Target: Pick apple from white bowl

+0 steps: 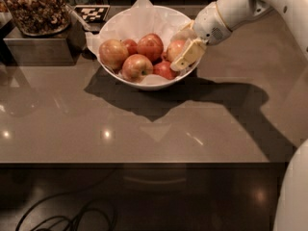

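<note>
The white bowl point(144, 83) lined with crinkled white paper stands at the back middle of the brown table. It holds several apples. The pinkish-red apple with a pale side point(174, 48) lies at the bowl's right edge. My gripper point(183, 44) reaches in from the right on a white arm and is down inside the bowl's right rim. It is open, with one cream finger point(187, 56) in front of that apple and the other behind it. Part of the apple's right side is hidden by the fingers.
Other apples lie in the bowl: a larger one at the left point(113, 53), one at the front point(137, 67) and a deep-red one at the back point(150, 46). A glass container of nuts point(36, 8) stands on a dark box at the back left, with a tag marker point(91, 12) beside it.
</note>
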`<state>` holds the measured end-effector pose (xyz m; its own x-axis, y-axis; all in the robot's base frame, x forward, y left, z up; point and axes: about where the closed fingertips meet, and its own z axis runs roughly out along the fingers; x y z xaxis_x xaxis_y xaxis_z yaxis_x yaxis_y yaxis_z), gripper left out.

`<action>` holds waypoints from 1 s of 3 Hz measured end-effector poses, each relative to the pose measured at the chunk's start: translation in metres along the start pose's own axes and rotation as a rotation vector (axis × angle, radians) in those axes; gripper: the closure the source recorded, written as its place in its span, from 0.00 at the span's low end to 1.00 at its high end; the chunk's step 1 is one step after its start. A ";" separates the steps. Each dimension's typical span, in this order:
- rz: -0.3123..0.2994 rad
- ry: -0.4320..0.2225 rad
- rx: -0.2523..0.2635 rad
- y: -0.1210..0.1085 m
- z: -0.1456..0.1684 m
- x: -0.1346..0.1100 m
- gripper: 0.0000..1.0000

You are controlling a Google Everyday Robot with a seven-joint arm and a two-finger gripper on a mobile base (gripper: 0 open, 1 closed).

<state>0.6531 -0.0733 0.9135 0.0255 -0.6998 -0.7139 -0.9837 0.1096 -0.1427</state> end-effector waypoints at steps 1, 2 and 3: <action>0.007 0.000 0.001 0.002 0.004 0.008 0.65; 0.005 -0.010 0.001 0.004 0.000 0.010 0.89; -0.021 -0.035 -0.001 0.004 -0.011 0.003 1.00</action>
<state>0.6471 -0.0821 0.9182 0.0526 -0.6767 -0.7344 -0.9830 0.0944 -0.1574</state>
